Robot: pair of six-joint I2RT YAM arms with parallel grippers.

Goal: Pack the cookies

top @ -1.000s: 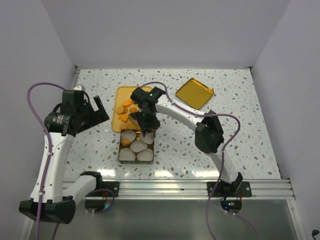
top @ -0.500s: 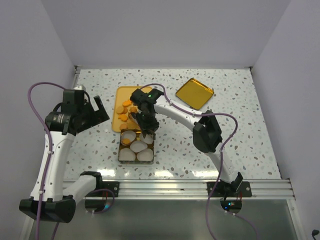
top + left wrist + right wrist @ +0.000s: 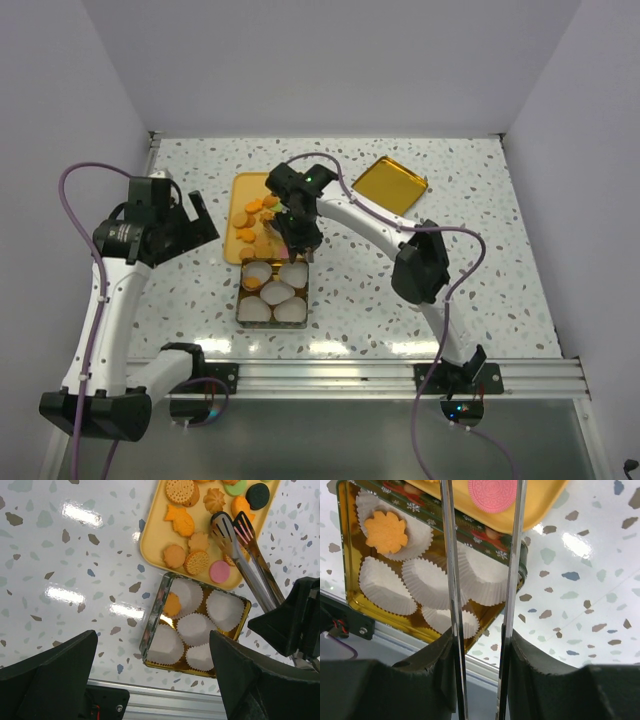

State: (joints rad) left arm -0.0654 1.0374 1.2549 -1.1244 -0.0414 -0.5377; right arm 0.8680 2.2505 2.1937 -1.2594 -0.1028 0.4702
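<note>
**A:** Most cookies are seen on the yellow tray; only 1 is seated in the tin. Picking step, probably.

**B:** Yep. Tongs are pinched by the right gripper, arms parted. They'd need lowering around 1 cookie, then squeezing. Left gripper is held spread, empty.

Most cookies lie flat and loose on the yellow tray. They are mostly orange and tan, some round and ridged, others fish- or flower-shaped. A green one and a black one sit at the group's 1 o'clock, and a pink one at 5 o'clock. One orange flower cookie lies flat in the paper cup at the tin's 10 o'clock corner.
</note>
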